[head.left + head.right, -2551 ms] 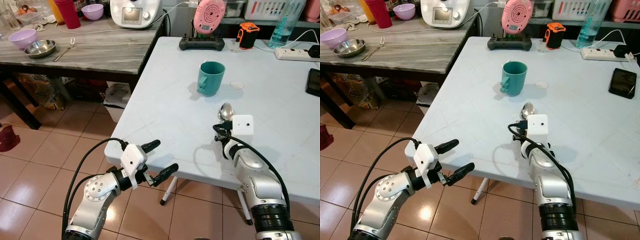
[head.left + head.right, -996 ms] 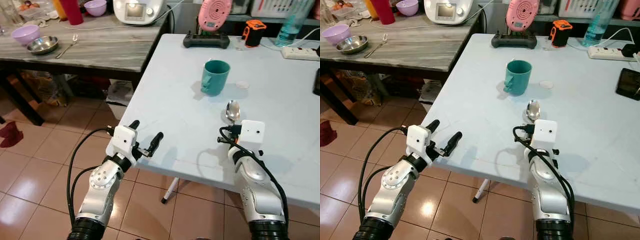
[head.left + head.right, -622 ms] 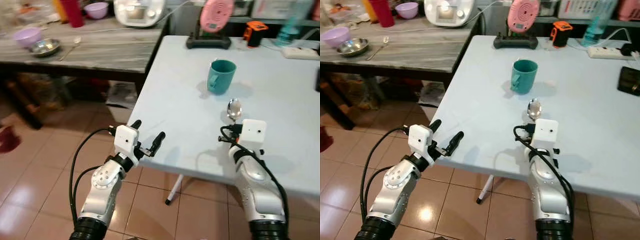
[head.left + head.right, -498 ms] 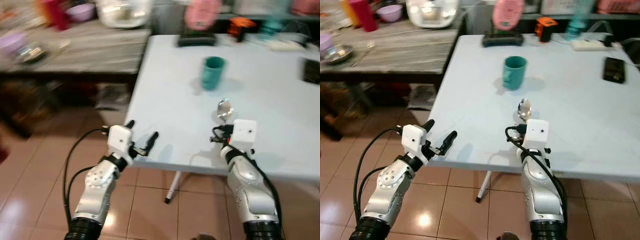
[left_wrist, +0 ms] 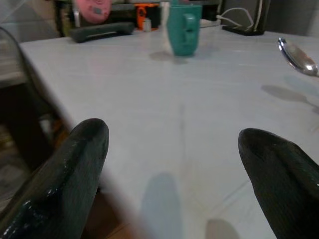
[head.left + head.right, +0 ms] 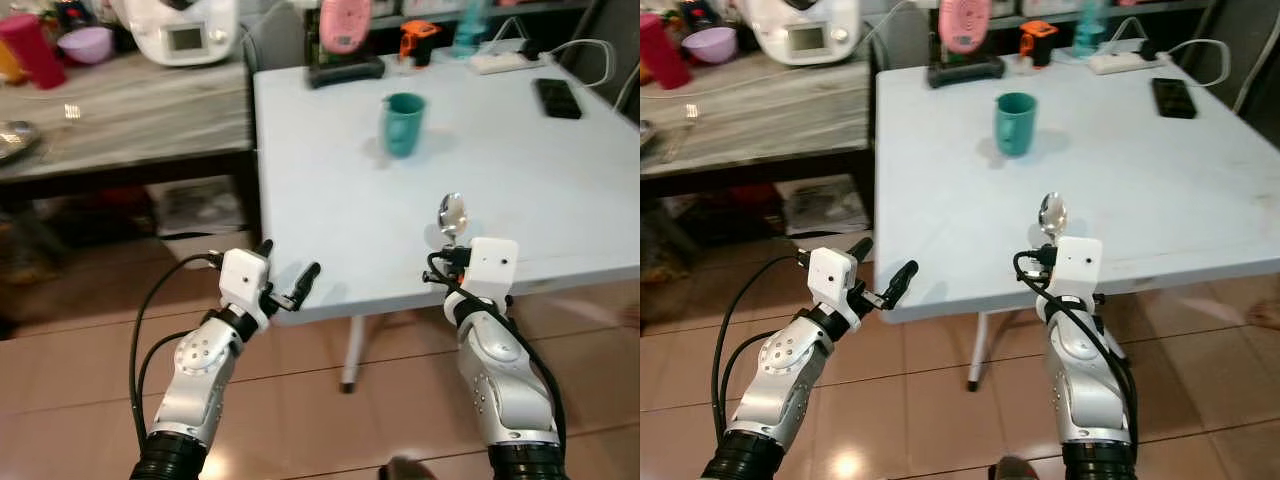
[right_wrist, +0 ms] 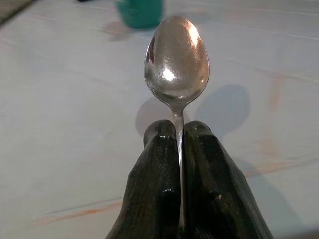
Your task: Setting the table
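The right claw pinches a shiny steel spoon by its thin handle above the pale blue desk – it could swivel or slip. The left claw hangs spread, empty.

Teal mug on white table

We are in a home, in a kitchen or dining corner. A pale blue dining table stands on reddish-brown floor tiles. Just beside the table on its left runs a grey wood-grain counter; on it, close to the table, sit a white kitchen appliance with a small screen, a purple bowl and a red cup. On the table stand a teal mug, and at its far edge a white power strip and a black phone.
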Motion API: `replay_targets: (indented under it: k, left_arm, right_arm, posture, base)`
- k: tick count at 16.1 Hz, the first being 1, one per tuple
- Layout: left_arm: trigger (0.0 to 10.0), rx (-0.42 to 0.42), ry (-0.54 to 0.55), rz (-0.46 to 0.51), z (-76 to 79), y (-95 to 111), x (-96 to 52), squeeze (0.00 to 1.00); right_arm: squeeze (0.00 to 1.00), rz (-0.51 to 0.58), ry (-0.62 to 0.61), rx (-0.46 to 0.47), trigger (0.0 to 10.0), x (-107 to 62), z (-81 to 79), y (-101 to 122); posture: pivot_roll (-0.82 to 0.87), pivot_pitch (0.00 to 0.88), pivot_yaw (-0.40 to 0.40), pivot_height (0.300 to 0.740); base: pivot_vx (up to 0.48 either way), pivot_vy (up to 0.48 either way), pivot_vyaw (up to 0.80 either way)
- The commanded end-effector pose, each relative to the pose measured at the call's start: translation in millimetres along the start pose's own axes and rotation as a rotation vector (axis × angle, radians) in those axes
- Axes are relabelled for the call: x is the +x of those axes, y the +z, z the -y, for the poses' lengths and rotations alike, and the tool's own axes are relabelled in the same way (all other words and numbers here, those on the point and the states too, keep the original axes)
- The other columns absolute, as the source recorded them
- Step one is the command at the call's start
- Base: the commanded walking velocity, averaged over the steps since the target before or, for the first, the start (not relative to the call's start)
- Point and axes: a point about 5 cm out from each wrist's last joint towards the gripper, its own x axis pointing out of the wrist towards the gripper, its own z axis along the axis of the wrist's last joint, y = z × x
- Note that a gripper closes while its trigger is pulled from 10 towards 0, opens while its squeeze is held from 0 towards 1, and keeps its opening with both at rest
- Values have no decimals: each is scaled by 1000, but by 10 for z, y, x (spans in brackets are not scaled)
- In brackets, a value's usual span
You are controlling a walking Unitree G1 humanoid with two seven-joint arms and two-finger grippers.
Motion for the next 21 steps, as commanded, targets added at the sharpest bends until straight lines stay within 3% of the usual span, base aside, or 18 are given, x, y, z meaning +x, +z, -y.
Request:
replay_targets:
  k: [1,5,13,21]
  left_arm:
    - [10000,1,-11,-1,44,-4,20,0]
    - [10000,3,-7,-3,55,-11,23,0]
    - [10000,-2,-13,0,95,-17,43,0]
    - [10000,8,10,6,91,-17,55,0]
  right_arm:
    - [0,24,-14,-7,10000,-3,47,43]
    - [0,38,-12,-24,10000,-4,49,59]
    - [0,44,-13,-25,10000,1,57,68]
    - [0,43,-11,-23,10000,5,55,57]
  posture:
    - [-263,95,92,740]
    - [-261,94,91,740]
    - [-263,89,88,740]
    - [-261,86,88,740]
  base:
    - [0,480,0]
    - [0,480,0]
    - [0,480,538]
    - [0,420,0]
